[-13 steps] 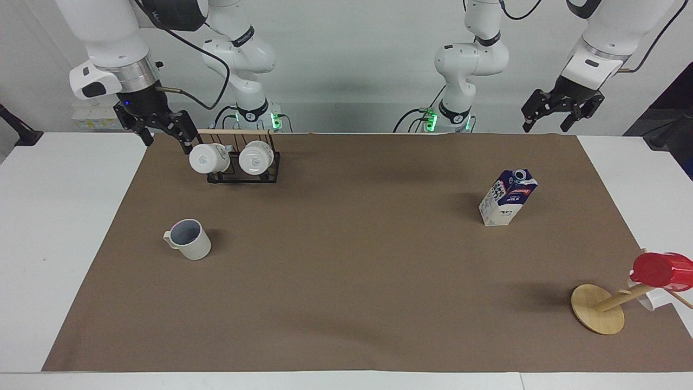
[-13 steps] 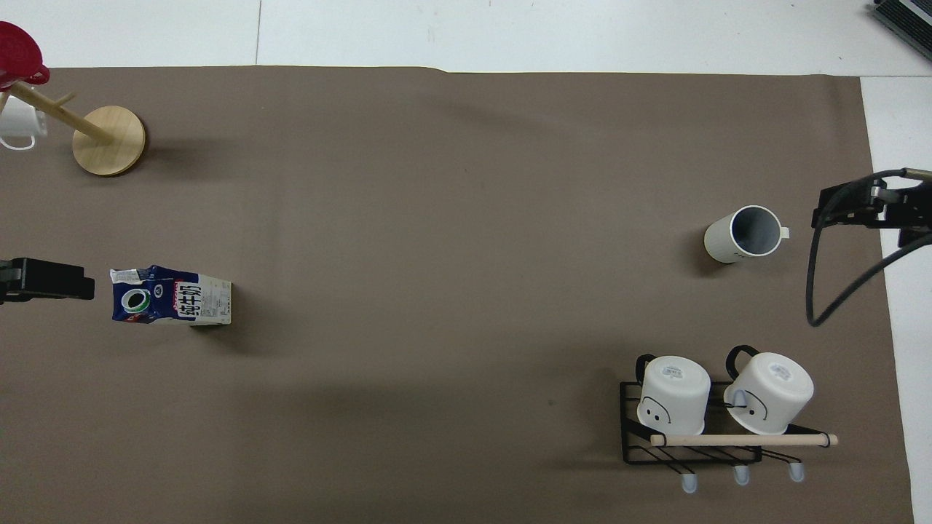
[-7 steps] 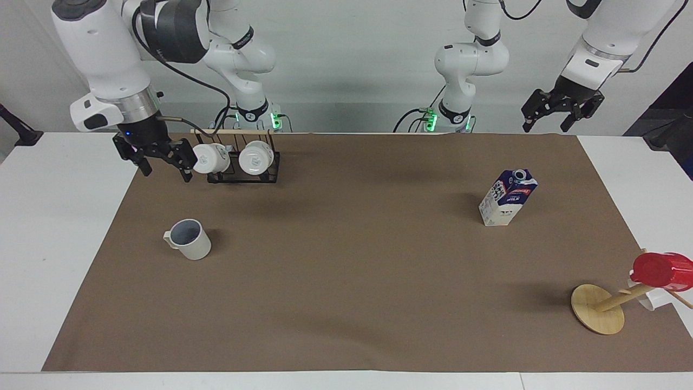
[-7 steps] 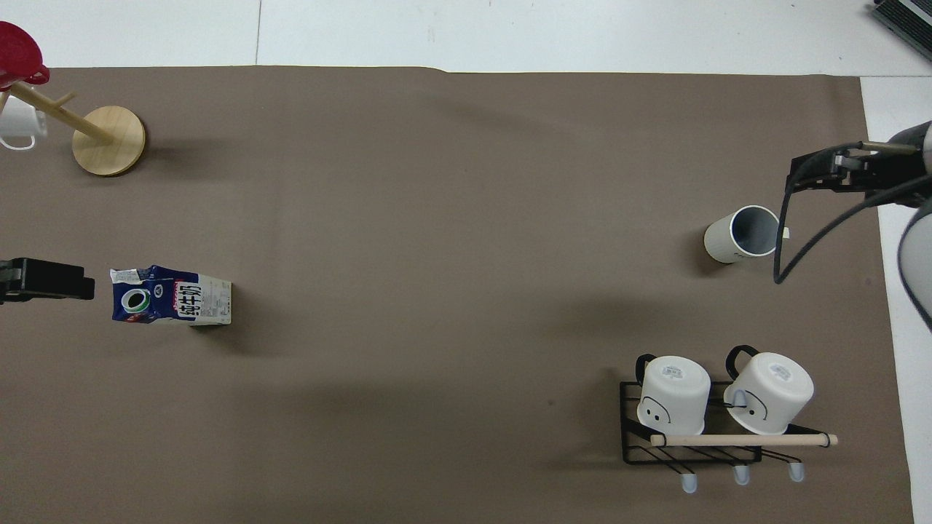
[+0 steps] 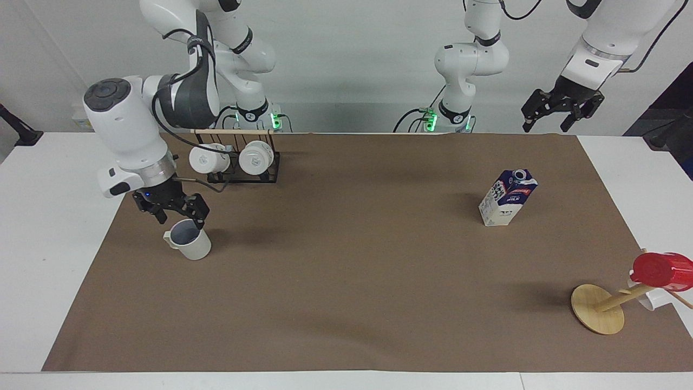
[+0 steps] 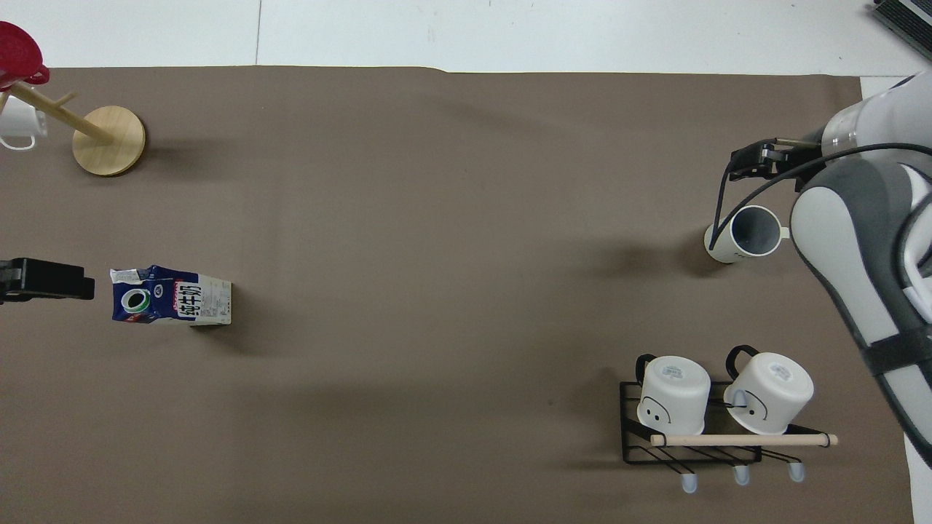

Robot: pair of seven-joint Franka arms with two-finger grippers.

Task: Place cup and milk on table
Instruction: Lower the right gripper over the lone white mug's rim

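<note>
The right gripper (image 5: pixel 172 212) comes down open, still well above the cup (image 5: pixel 188 239); the left gripper (image 5: pixel 561 111), open too, waits high above the table's (image 5: pixel 54 216) edge.

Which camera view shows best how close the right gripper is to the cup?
The facing view: there the right gripper, fingers apart, is still well above the rim of the cup, apparently not gripping it. The overhead view hides the height; the gripper seems to lie past the cup.

Bright even overhead light; soft shadows; sharp, no glare.
</note>
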